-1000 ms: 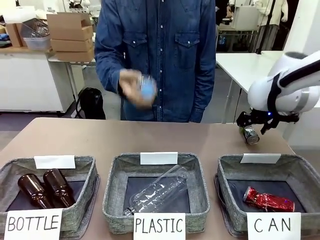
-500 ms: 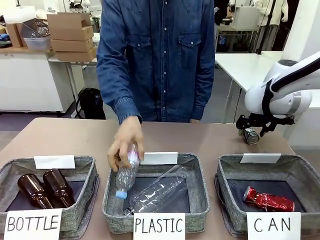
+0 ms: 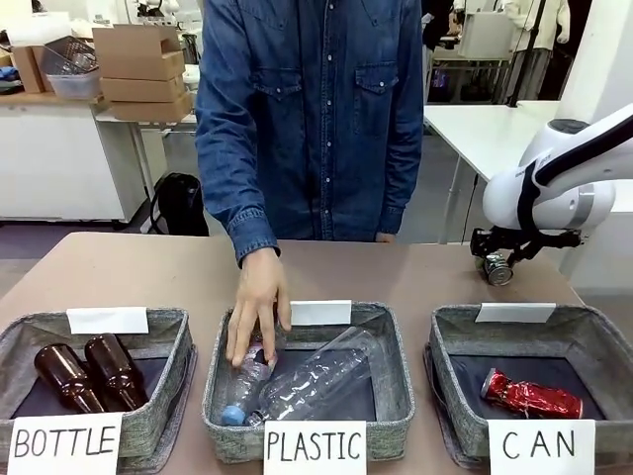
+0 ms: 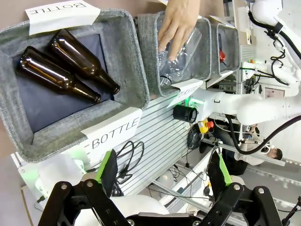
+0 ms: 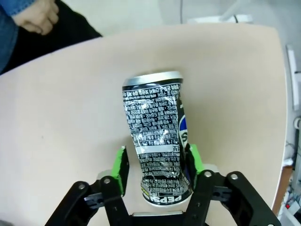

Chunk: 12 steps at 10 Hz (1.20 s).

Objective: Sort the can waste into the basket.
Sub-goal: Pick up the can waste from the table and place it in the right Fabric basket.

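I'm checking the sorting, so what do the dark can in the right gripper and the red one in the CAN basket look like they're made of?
Dark can: thin metal, likely aluminium, with a glossy black printed skin, a bare silver rim and a dented waist. Red can: apparently the same thin metal, shiny red, crushed into sharp creases. CAN basket: grey woven fabric, matte and soft-walled.

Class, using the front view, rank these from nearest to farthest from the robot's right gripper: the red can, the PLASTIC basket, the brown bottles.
1. Red can, in the CAN basket, right side, below the right gripper.
2. PLASTIC basket, middle.
3. Brown bottles, far left.
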Tool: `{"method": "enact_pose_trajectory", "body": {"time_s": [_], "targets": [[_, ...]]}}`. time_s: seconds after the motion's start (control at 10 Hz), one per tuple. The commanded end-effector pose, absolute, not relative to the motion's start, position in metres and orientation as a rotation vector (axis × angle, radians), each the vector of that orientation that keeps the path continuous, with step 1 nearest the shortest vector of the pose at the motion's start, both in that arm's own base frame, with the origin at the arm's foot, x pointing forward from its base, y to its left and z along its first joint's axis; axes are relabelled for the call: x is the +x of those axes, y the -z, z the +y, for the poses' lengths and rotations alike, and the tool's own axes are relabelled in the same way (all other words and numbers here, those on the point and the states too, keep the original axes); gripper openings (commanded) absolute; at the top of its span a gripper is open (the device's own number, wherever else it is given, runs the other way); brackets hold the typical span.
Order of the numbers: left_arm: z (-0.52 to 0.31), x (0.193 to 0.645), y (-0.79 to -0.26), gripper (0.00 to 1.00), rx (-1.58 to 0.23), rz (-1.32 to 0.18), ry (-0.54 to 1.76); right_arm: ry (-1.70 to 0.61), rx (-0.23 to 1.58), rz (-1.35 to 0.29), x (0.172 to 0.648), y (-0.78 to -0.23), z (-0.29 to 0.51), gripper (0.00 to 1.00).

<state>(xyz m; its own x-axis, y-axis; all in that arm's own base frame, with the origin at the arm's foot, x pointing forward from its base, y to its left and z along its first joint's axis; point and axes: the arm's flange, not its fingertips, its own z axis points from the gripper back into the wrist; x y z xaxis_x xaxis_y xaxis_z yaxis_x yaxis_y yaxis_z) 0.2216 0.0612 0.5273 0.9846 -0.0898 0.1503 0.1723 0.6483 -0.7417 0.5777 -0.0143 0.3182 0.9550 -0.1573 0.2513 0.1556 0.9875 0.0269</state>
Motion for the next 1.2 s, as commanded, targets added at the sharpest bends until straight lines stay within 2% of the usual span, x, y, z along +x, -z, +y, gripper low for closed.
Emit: {"method": "enact_pose_trajectory", "body": {"time_s": [0.0, 0.1, 0.2, 0.3, 0.8, 1.1], "targets": [[0.06, 0.221, -0.529, 1.0, -0.847, -0.095, 0.139, 0.174, -0.02, -0.271, 0.581, -0.312, -0.009, 0.0], [0.06, 0.221, -0.529, 1.0, -0.847, -0.095, 0.139, 0.17, -0.021, -0.267, 0.581, -0.31, -0.008, 0.13], [0.06, 0.221, -0.529, 1.0, -0.847, -0.095, 0.139, 0.167, -0.02, -0.262, 0.582, -0.31, -0.007, 0.03], [0.06, 0.221, -0.529, 1.0, -0.847, -0.095, 0.139, 0.165, -0.017, -0.259, 0.582, -0.309, -0.007, 0.0], [0.06, 0.221, -0.529, 1.0, -0.847, -0.095, 0.139, 0.151, -0.029, -0.277, 0.573, -0.321, -0.008, 0.0], [0.06, 0.221, -0.529, 1.0, -0.847, -0.095, 0.139, 0.006, 0.064, -0.294, 0.505, -0.399, -0.014, 0.0]]}}
